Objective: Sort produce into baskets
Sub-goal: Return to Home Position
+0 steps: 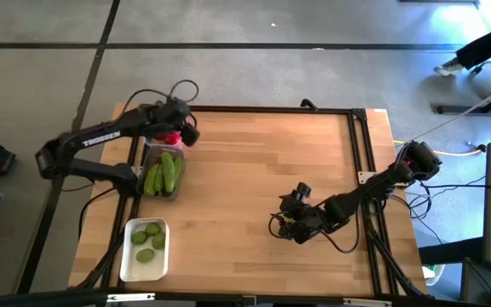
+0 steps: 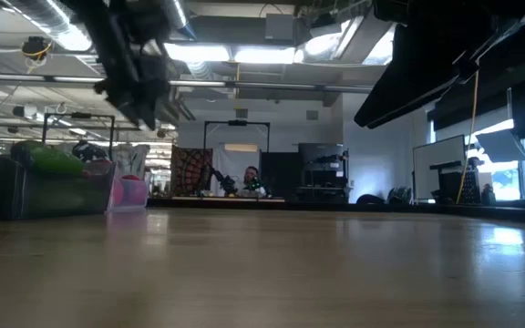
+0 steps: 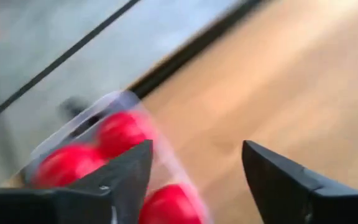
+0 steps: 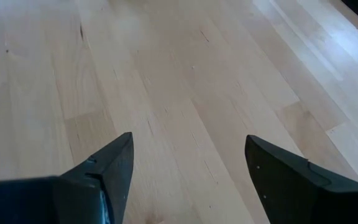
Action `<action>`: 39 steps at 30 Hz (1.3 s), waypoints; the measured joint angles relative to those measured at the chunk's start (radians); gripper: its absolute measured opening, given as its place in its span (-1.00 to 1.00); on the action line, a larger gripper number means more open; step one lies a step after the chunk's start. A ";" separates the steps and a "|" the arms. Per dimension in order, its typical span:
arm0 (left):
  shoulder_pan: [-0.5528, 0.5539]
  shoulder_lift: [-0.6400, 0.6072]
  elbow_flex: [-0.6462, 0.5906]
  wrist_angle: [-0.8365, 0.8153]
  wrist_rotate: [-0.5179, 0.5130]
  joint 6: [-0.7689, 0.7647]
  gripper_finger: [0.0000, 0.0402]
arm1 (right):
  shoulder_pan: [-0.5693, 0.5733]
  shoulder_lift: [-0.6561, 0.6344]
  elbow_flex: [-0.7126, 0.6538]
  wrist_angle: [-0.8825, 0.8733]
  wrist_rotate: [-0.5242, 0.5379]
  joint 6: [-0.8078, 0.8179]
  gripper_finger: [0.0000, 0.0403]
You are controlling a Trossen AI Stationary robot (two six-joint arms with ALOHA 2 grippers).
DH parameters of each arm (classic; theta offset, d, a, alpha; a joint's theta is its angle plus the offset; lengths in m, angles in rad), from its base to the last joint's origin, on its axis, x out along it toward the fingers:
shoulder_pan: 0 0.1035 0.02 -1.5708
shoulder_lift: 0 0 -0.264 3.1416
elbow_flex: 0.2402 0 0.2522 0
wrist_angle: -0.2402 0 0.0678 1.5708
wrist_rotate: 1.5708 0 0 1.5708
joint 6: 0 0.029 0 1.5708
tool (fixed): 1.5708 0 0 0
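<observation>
Three baskets stand along the table's left side. The far clear basket point(image 3: 114, 146) holds red tomatoes point(image 3: 123, 130). The middle clear basket point(image 1: 162, 175) holds green cucumbers point(image 1: 164, 173). The near white basket point(image 1: 145, 249) holds green limes point(image 1: 147, 240). My left gripper point(image 1: 186, 134) point(image 3: 194, 171) is open and empty above the tomato basket's right side. My right gripper point(image 1: 290, 220) point(image 4: 188, 168) is open and empty over bare wood at the table's right.
A black frame point(image 1: 361, 162) runs along the table's far and right edges. Bare wood point(image 1: 254, 179) lies between the baskets and my right gripper. In the low view the baskets point(image 2: 62, 187) stand at the left, and a person point(image 2: 250, 178) sits far behind the table.
</observation>
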 joint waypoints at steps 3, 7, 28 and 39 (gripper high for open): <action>-0.081 -0.049 0.000 0.015 0.086 0.119 0.07 | 0.000 0.000 0.000 0.000 0.000 -0.005 0.33; -0.180 -0.095 0.000 0.036 0.102 0.180 -0.12 | 0.000 0.000 0.000 0.000 0.000 -0.007 0.33; -0.379 -0.121 -0.130 0.259 0.410 0.218 -0.81 | -0.122 -0.094 0.000 -0.035 -0.243 -0.355 -0.19; -0.479 -0.294 -0.356 0.640 0.522 0.260 -0.96 | -0.252 -0.274 -0.102 0.049 -0.382 -0.552 -0.98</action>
